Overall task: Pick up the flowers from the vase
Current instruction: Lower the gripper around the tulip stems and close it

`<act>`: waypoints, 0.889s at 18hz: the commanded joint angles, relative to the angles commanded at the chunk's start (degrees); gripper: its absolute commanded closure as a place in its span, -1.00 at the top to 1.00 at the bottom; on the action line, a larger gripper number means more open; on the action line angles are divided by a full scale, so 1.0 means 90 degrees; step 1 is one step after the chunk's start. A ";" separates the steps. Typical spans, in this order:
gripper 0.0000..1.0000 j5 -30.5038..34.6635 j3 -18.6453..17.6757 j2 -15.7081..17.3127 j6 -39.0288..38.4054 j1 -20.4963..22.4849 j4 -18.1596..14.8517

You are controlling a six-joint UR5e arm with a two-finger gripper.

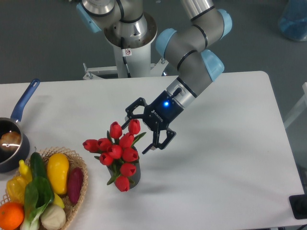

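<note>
The flowers (117, 148), a bunch of red tulip buds with green leaves, stand in the vase (135, 178), a short dark grey cylinder mostly covered by the blooms. The gripper (135, 137) hangs just right of the bunch's upper part with its black fingers spread open. One fingertip is close by the topmost right bud, the other lower right by the leaves. Nothing is held between the fingers.
A wicker basket (79, 167) of vegetables and fruit sits at the front left. A blue-handled saucepan (10, 143) is at the left edge. The robot's base (128, 43) stands behind the table's far edge.
</note>
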 joint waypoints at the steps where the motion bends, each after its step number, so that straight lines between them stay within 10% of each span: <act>1: 0.95 -0.0049 0.0019 -0.0029 0.0000 0.0000 0.0000; 7: 0.25 -0.0167 0.0049 -0.0069 0.0010 -0.0156 0.0126; 10: -0.51 -0.0167 0.0049 -0.0118 -0.0019 -0.0176 0.0156; 16: -1.00 -0.0187 0.0059 -0.0108 -0.0088 -0.0098 0.0146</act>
